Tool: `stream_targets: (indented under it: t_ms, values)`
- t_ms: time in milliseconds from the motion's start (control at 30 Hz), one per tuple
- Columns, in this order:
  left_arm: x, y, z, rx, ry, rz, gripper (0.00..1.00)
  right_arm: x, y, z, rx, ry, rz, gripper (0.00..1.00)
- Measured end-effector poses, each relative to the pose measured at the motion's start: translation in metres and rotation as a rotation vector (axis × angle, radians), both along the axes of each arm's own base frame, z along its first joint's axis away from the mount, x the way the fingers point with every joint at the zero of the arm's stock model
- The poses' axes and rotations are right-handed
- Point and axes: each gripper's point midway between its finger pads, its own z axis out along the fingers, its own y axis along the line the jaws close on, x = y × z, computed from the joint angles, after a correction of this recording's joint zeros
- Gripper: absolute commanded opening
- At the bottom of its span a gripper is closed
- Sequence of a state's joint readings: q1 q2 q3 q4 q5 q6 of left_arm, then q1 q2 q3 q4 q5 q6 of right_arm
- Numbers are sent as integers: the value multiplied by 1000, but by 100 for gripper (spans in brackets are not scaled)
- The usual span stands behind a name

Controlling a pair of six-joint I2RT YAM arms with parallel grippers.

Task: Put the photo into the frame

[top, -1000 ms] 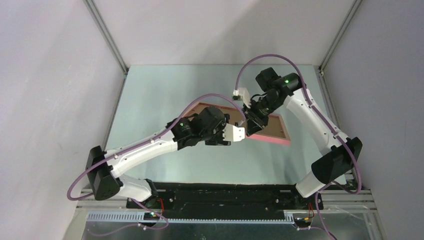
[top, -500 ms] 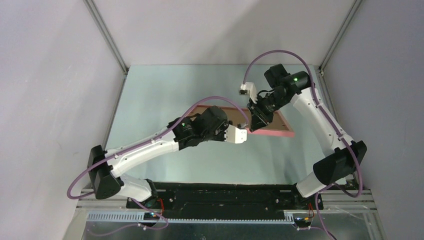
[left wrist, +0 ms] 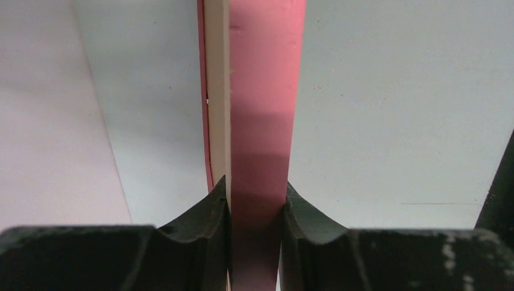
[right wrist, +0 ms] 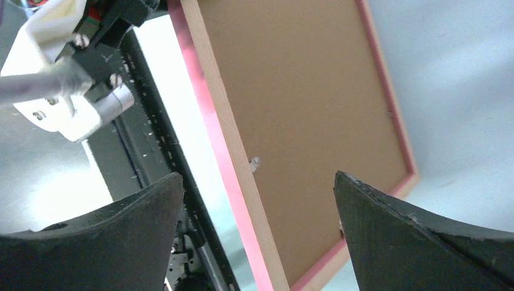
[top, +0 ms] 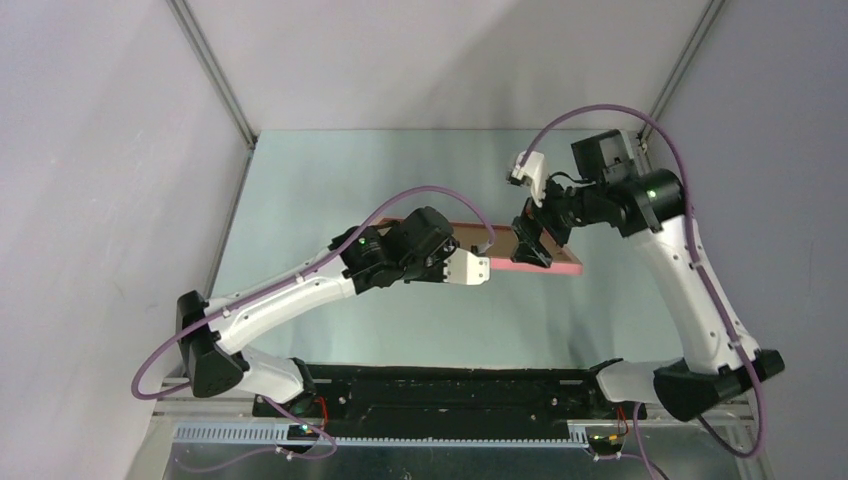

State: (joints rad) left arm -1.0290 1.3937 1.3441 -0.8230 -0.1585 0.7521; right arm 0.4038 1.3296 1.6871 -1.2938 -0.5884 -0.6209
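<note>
The right tool point(right wrist: 257, 182) had just let go of the frame point(left wrist: 263, 91) and drawn back, jaws wide apart. That left only the left tool point(left wrist: 254, 200) clamped on one pink rail, holding the frame tilted over the bench point(top: 330, 180). The brown backing board point(right wrist: 303, 109) sat inside the frame, and the photo was not in view. Bare bench showed around every edge.

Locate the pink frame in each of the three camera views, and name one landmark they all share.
Top external: the frame is right of centre, over the middle of the table.
Left wrist: the frame runs up the middle as a pink strip, pinched by the left hand.
Right wrist: the frame fills the centre, brown back showing.
Shared landmark: the pale table.
</note>
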Motion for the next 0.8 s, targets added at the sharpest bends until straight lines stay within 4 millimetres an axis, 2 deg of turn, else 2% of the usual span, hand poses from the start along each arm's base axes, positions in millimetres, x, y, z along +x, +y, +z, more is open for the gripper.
stream_targets:
  t_ms: [200, 433, 567, 800]
  values:
    - [-5, 7, 11, 1, 38, 13, 0, -16, -10, 13, -24, -147, -3, 99]
    - [-9, 20, 29, -11, 101, 22, 0, -37, -10, -1, -108, -239, 52, 99]
    - [-11, 25, 33, -10, 127, 22, 0, -35, -7, -8, -159, -268, 59, 99]
    - [-21, 31, 43, -12, 169, 8, 0, -17, -2, -12, -230, -325, 41, 98]
